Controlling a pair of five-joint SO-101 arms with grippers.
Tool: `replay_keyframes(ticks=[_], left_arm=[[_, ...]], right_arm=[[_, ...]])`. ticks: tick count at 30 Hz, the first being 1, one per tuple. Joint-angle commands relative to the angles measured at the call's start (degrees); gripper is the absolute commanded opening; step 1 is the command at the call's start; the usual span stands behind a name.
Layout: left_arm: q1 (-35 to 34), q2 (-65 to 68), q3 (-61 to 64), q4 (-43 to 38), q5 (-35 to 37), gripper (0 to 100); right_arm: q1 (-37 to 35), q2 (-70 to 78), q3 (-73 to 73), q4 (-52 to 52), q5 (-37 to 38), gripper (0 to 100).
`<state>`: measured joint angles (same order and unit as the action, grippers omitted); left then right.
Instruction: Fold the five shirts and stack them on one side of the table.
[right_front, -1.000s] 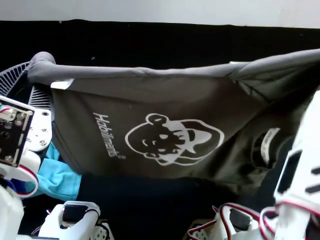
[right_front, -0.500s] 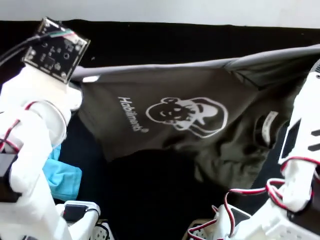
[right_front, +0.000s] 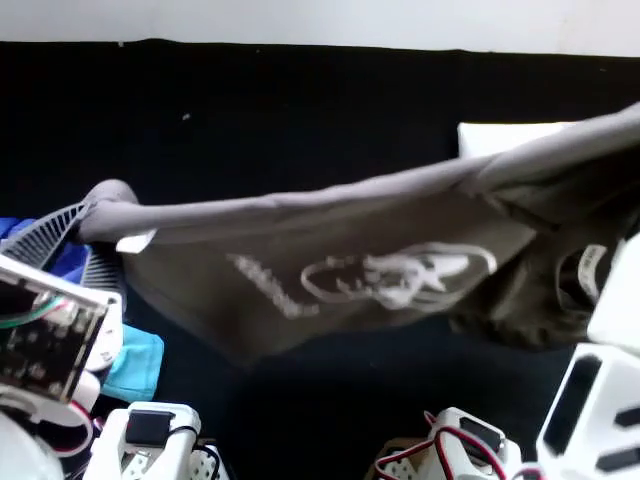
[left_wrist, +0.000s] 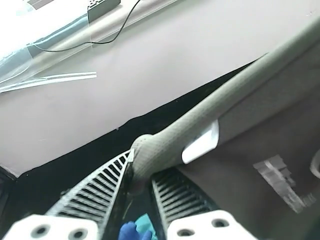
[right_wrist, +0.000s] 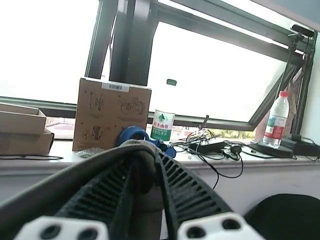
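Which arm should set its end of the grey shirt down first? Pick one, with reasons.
Left, probably. The left gripper has its jaws shut on one clean corner of the grey shirt, hem taut. The right gripper also holds fabric, but that end hangs bunched, so it likely needs sorting afterwards.

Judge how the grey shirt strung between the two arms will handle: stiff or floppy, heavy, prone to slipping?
Likely floppy: the grey shirt hangs slack below its taut top edge. Probably light, since the left pincer and right pincer each carry it by one bunched corner. Those narrow grips may slip if the arms pull farther apart.
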<state>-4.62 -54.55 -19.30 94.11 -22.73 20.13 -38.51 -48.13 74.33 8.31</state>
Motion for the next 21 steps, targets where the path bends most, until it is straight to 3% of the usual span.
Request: replay_keyframes(ticks=[1, 7, 16, 21], left_arm=[[-0.7, -0.5, -0.2, -1.3, -0.4, 1], [-0.7, 0.9, 2.2, -1.9, -0.4, 1], [-0.7, 16.2, 10.9, -13.0, -0.4, 1], [-0.7, 22.8, 5.8, -11.8, -0.4, 1]], right_arm=[[0.3, 0.1, -2.1, -1.5, -0.2, 0.6], [0.0, 0.9, -0.3, 0.0, -0.3, 0.6], [-6.6, 0.8, 29.1, -6.8, -0.2, 0.6], [-6.9, 0.1, 35.9, -11.5, -0.2, 0.6]])
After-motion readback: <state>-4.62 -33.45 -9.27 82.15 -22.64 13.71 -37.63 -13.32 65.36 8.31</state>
